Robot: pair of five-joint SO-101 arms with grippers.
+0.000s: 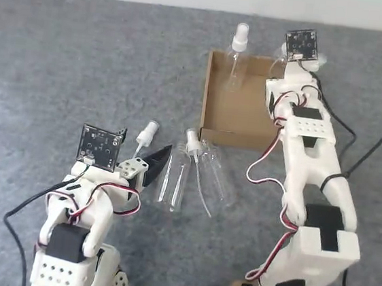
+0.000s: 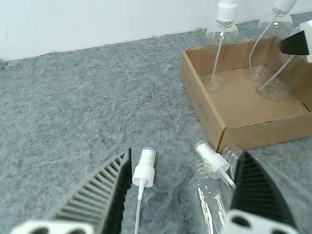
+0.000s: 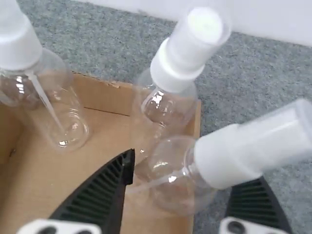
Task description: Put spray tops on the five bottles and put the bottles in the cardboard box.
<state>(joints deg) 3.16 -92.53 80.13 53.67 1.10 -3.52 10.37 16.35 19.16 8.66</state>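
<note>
Just left of centre in the high view, the left claw (image 2: 185, 157) has its jaws spread wide. The loose spray top (image 1: 147, 136) lies between them, head pointing away and tube trailing back toward the claw, so this arm is much the nearer. Two bottles (image 1: 191, 174) lie beside it on the grey felt (image 1: 62, 68), below the cardboard box (image 1: 209, 128) at upper centre. The right claw (image 3: 191, 170) sits at a tilted capped bottle (image 3: 214, 163) inside; I cannot tell whether it grips.

Overhead and wrist cameras share the box (image 1: 238, 117).
</note>
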